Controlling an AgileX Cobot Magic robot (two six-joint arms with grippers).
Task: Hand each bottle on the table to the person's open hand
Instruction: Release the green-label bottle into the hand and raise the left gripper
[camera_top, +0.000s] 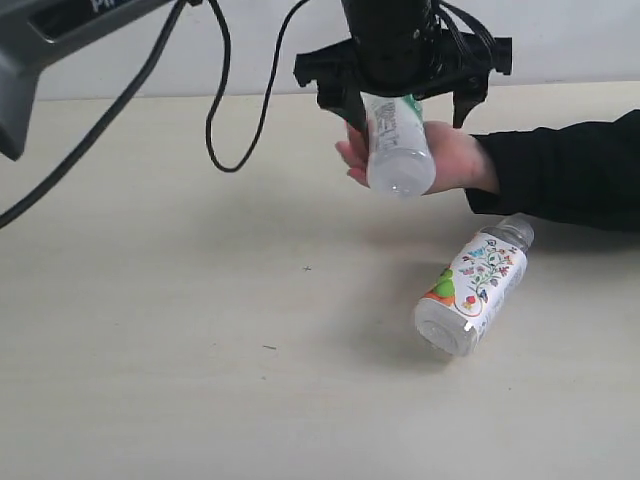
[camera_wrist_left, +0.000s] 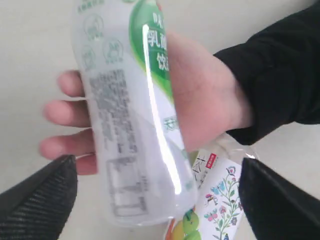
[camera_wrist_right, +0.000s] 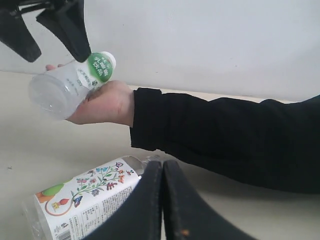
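Note:
The white-and-green bottle lies across the person's open hand, which is palm up with a black sleeve behind it. My left gripper hovers just above it, open wide, fingers on either side and not touching. In the left wrist view the bottle rests on the palm between the spread fingertips. The floral-labelled bottle lies on its side on the table, below the forearm. My right gripper is shut and empty, well away from the floral bottle. The yellow and the red-labelled bottles are out of view.
The person's black-sleeved forearm stretches in from the right, over the floral bottle's cap end. A black cable hangs from the left arm at the upper left. A pale wall runs along the table's far edge.

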